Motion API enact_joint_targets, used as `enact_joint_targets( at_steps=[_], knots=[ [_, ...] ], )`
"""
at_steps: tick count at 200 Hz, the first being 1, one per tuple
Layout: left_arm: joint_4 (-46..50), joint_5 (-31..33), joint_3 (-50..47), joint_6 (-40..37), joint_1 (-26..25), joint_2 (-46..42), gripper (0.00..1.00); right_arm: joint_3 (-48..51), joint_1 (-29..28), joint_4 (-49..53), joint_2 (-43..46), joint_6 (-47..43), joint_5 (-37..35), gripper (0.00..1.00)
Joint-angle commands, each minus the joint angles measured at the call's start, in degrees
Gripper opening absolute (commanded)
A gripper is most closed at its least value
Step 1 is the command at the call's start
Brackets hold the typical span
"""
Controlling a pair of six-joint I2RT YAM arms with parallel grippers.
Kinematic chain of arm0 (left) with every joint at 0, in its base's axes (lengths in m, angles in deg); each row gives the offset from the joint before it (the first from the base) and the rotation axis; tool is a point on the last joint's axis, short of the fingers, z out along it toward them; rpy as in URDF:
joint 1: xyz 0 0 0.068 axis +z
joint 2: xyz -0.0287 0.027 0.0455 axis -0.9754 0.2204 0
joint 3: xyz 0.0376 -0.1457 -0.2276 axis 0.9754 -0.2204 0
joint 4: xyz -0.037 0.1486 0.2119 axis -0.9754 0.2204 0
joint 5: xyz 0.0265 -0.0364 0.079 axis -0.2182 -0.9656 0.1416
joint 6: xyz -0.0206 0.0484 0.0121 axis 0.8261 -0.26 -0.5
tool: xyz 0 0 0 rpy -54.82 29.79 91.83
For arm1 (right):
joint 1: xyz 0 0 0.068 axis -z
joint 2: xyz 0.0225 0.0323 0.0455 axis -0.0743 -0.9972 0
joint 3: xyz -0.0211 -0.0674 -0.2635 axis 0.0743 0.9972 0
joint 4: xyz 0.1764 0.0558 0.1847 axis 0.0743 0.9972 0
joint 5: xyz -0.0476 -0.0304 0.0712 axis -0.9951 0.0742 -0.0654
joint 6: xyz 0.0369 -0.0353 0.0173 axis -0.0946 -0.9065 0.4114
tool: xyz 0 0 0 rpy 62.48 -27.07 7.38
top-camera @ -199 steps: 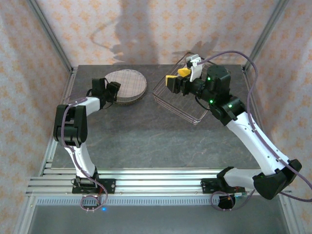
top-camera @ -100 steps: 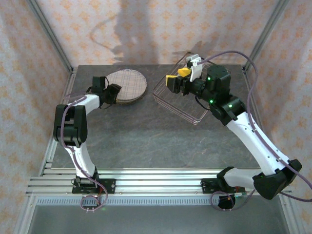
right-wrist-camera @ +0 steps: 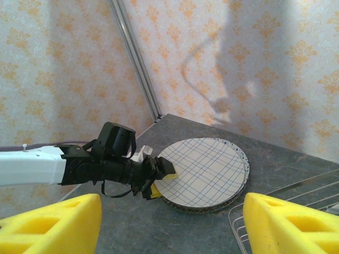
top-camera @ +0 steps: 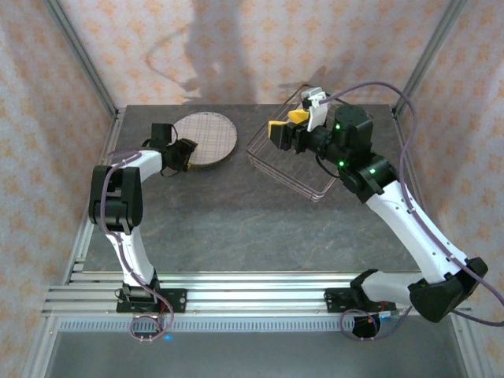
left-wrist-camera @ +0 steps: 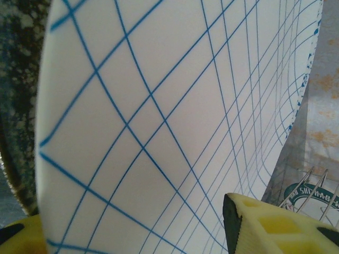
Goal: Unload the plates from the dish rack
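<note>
- The table (top-camera: 236, 220) is dark grey, like stone.
- Walls (top-camera: 260, 47) with pale orange flower shapes stand on 3 sides. Grey metal posts (right-wrist-camera: 135, 55) stand in the corners.
- The plates (top-camera: 206, 142) lie in a stack at the back left, with the plaid plate (right-wrist-camera: 204, 172) on top.
- The rack (top-camera: 303, 169) sits at the back right.
- The left gripper (top-camera: 185, 151) has its fingers at the stack's rim. It does not pinch.
- The right gripper (top-camera: 286, 124) hangs over the rack, fingers spread wide.

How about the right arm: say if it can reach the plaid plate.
Probably yes: right gripper open by the dish rack, bare table between, left gripper only at the left rim of the plaid plate.
</note>
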Motion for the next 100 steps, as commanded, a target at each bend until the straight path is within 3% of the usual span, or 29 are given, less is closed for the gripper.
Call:
enact_joint_targets(
  at_steps=[1,100],
  knots=[
    [3.1,-0.3,2.5,-1.1,0.5,1.0,0.58,-2.4,-0.4,-0.3,0.1,0.1,-0.9,0.71],
    [9.8,1.2,5.8,-2.4,0.5,2.8,0.59,-2.4,-0.4,0.0,0.2,0.3,-1.1,0.71]
  ],
)
